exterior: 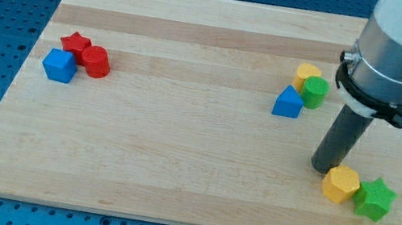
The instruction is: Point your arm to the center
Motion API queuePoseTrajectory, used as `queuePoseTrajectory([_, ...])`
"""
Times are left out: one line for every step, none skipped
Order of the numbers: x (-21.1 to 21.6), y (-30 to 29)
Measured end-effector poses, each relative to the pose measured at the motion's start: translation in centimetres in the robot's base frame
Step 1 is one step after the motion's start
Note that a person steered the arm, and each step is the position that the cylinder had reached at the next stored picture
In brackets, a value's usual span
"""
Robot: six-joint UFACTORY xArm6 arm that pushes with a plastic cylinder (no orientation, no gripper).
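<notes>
So my tip (323, 167) is sitting way over at the near right of the board (176, 165), basically touching the yellow hexagon block (340, 184) on its left side. There's no claw on this thing to spread or close, it's just a plain dark rod, smooth and matte, hanging off a fat grey cylinder with a black clamp ring.

The center of the board is well off to the left of the tip and a bit farther back, and it's bare wood there. So I'd say the job is pretty much not done yet: the whole slide toward the middle is still left.

Next to the yellow hexagon, on its right and touching it, is a green star block (375, 198). Farther back there's a cluster: blue block (289, 102) with a peaked top, green cylinder (315, 91), and a yellow block (306, 74) behind them. Way over on the far left: blue cube-ish block (60, 66), red cylinder (96, 61), red star (75, 44), all bunched up.

Blocks look like solid-coloured plastic or painted wood. The board is pale wood with lengthwise grain, sitting on a blue perforated table (6, 6).
</notes>
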State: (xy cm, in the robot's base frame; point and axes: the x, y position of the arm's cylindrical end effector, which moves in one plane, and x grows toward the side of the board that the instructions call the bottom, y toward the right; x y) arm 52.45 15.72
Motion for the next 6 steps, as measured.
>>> queuePoseTrajectory([0.9, 0.0])
queuePoseTrajectory([1.2, -0.1])
queuePoseTrajectory([-1.4, -3.3])
queuePoseTrajectory([-4.5, -8.4])
queuePoseTrajectory([-7.9, -13.1])
queuePoseTrajectory([-10.8, -13.5])
